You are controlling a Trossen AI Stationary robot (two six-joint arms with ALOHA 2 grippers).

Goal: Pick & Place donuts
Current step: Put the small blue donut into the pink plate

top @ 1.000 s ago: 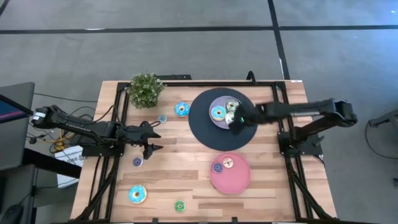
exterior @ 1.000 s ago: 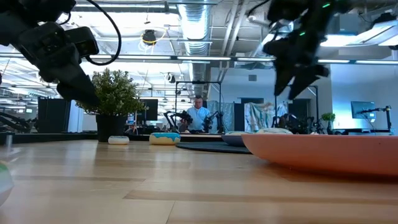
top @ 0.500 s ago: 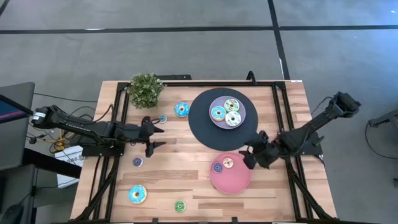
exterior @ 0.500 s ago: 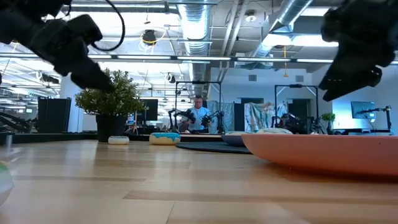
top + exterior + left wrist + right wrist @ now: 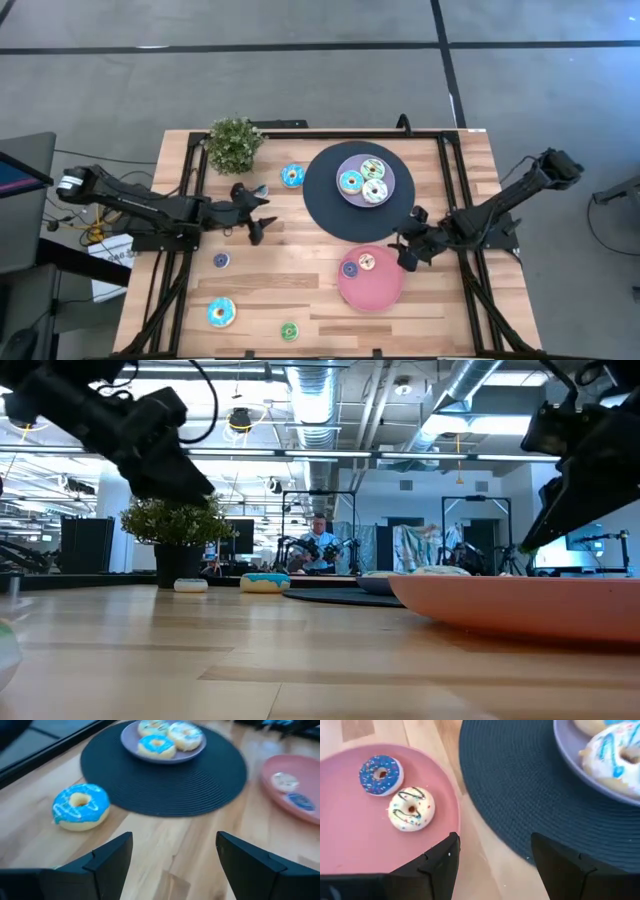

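1. Left gripper (image 5: 255, 213) sat left of centre in the high view, over bare wooden table (image 5: 300, 260), fingers spread apart, nothing between them.
2. Right gripper (image 5: 411, 238) sat right of centre, between the round pink plate (image 5: 385, 288) and the large black woven disc (image 5: 325, 205), at the disc's lower right edge; fingers parted, nothing held.
3. Round lavender plate (image 5: 388, 175) lay on the black disc, upper centre, carrying three donuts: large blue-iced donut (image 5: 351, 182), large green-striped donut (image 5: 373, 168), large white donut with blue streaks (image 5: 375, 191).
4. Pink plate, lower centre-right, held a small blue sprinkled donut (image 5: 350, 269) and a small white donut with dark zigzag (image 5: 367, 262), just beside each other.
5. Large blue-iced donut on the table (image 5: 292, 176) lay just left of the black disc; a small blue donut (image 5: 261, 190) lay left of it, near the left gripper.
6. Small purple donut (image 5: 221, 260) lay below the left gripper; large blue and yellow donut (image 5: 221, 312) at lower left; small green donut (image 5: 289, 331) at bottom centre.
7. Small potted green plant (image 5: 234, 144) stood at the upper left of the table.
8. Low view showed a person (image 5: 318, 547) far behind the table.
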